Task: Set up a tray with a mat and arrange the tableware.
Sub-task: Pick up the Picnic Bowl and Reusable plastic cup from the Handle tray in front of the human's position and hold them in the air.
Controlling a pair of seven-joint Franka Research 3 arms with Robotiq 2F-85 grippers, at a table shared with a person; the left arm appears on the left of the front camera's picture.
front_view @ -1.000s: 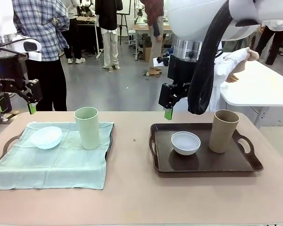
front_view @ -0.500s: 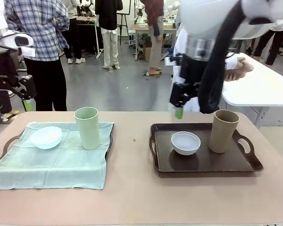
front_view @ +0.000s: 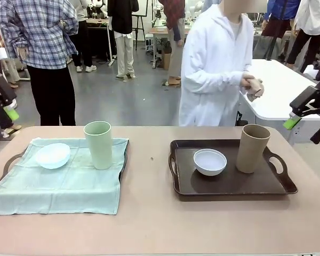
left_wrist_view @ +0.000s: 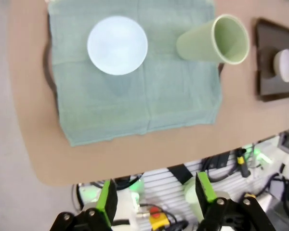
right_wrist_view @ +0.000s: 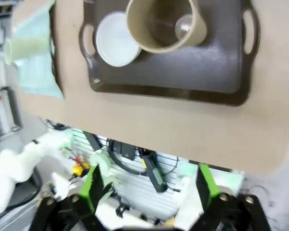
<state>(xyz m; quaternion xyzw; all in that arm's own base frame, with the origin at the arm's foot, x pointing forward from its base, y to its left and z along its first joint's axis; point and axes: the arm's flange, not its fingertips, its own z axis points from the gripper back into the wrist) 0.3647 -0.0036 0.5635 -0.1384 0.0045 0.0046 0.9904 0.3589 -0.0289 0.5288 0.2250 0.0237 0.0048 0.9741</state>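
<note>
1. Table (front_view: 149, 224): the left end effector (left_wrist_view: 156, 192) and right end effector (right_wrist_view: 148, 185) hang high, clear of it, both wide open and empty.
2. The mat (left_wrist_view: 135, 96) lies ahead of the left end effector. The bare brown tray (right_wrist_view: 207, 72) lies ahead of the right.
3. The pale green cup (left_wrist_view: 216, 41) and tan cup (right_wrist_view: 161, 24) stand upright, each nearer its own side's arm.
4. The pale blue bowl (left_wrist_view: 117, 45) sits on the mat. The white-grey bowl (right_wrist_view: 113, 41) sits just beside the tan cup.

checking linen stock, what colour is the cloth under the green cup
The cloth is plain pale mint green, no pattern; the front view shows it best.

Cloth mat (front_view: 58, 186) creased; dark tray (front_view: 232, 185) matt, smooth.
</note>
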